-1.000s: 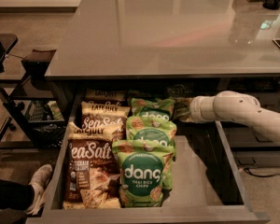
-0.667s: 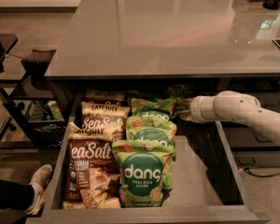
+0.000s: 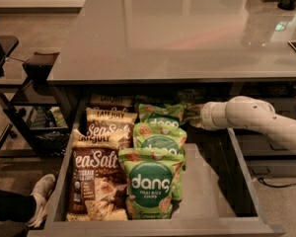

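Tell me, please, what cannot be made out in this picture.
Camera view:
gripper, beside the rearmost green bag: contact unclear, shadowed under the tabletop.
rearmost brown bag: top hidden by the tabletop's edge.
arm: cut off by the right edge.

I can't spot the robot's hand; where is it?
The gripper is right of centre in the camera view, at the back of the open drawer under the tabletop, beside the rearmost green bag.
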You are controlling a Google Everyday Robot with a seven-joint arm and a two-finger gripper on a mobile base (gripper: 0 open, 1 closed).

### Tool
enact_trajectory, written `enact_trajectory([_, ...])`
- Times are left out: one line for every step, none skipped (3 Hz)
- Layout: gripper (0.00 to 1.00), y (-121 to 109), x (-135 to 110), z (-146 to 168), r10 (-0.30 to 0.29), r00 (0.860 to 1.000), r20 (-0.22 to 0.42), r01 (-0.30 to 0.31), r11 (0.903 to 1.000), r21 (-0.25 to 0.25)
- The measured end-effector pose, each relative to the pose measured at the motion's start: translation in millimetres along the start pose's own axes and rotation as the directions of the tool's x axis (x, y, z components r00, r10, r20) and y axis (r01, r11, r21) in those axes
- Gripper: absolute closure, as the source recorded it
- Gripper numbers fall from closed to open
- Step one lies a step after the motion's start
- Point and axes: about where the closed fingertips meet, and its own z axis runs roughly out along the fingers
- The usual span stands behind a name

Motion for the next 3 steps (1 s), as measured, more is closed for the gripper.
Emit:
enact_trajectory([1.0,-7,-5,-28,0.013,1.0,0.017,-0.013,0.9997,0.022])
enact_trajectory([1.0,-19,-9,-83,0.027,1.0,0.011,-0.028,0.9955,0.091])
enact_trajectory([1.0,-27,-12,-138,0.036,0.999,-0.003,-0.036,0.991,0.129])
